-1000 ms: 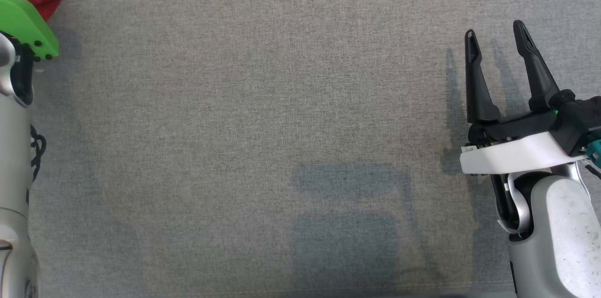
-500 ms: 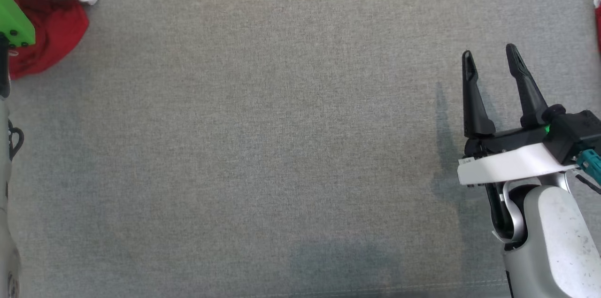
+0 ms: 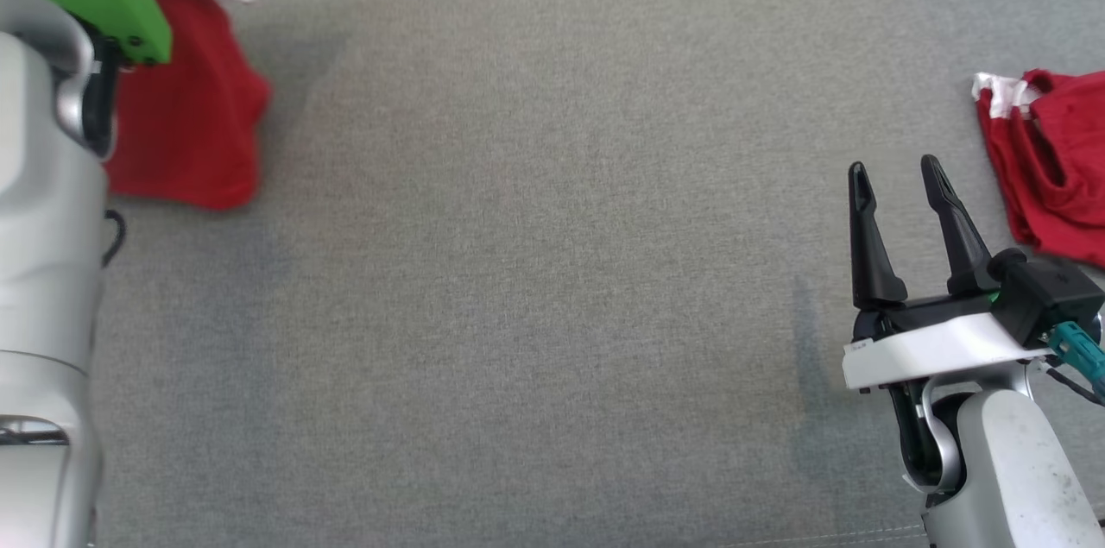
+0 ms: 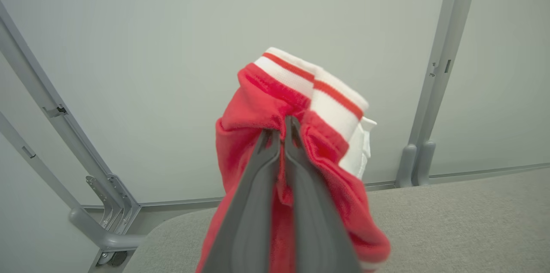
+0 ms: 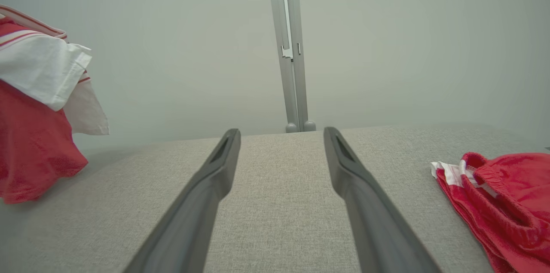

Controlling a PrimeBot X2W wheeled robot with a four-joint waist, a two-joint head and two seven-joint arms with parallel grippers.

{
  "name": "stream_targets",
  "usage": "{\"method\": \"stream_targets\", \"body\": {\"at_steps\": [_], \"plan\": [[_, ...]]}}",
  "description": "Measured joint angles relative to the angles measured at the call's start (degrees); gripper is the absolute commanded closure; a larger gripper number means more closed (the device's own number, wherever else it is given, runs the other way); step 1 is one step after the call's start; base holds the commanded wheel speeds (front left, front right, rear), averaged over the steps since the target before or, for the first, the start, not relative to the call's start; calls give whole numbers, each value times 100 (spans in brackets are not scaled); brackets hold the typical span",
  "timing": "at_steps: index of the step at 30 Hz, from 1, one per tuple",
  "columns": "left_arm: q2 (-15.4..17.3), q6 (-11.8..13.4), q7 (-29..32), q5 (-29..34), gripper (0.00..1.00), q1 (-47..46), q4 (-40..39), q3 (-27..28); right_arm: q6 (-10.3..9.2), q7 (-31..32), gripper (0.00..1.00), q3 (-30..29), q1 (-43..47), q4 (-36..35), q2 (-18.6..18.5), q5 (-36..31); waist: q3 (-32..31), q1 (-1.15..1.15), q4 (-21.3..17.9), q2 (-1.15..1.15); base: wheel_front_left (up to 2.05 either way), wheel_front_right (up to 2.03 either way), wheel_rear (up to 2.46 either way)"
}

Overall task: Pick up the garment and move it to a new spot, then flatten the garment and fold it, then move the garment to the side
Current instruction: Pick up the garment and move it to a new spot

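A: Where is the garment [image 4: 258, 105] seen?
B: It is held up over the far left corner of the grey table [image 3: 552, 272], its red cloth pinched by the closed left gripper [image 4: 281, 123].
A: And the right gripper [image 3: 893, 165]?
B: Its fingers are spread open above the table; a second red garment [image 3: 1053, 177] is laid near it, to its right.

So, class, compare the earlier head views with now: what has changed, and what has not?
The left hand has shut on the red and white garment and raised it, so it now hangs over the grey surface. The head view has shifted, bringing a second red garment into sight. The right hand stays open and empty above the surface.
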Motion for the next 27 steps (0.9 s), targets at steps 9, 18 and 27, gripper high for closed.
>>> {"method": "stream_targets", "body": {"at_steps": [9, 18, 27], "plan": [[-391, -8, 16, -491, 100, 600, -779, -758, 0, -65, 0, -27, 174, 79, -1, 79, -412, 0, -204, 0, 0, 0, 0], [-943, -8, -68, -975, 100, 1205, -1380, -1430, 0, -91, 0, -21, 231, 112, 0, 137, -505, 0, -535, 0, 0, 0, 0], [-1171, -9, -348, -1134, 100, 1245, -1828, -1750, 0, -116, 0, -151, 267, 155, -3, 158, -548, 0, -922, 0, 0, 0, 0]]}}
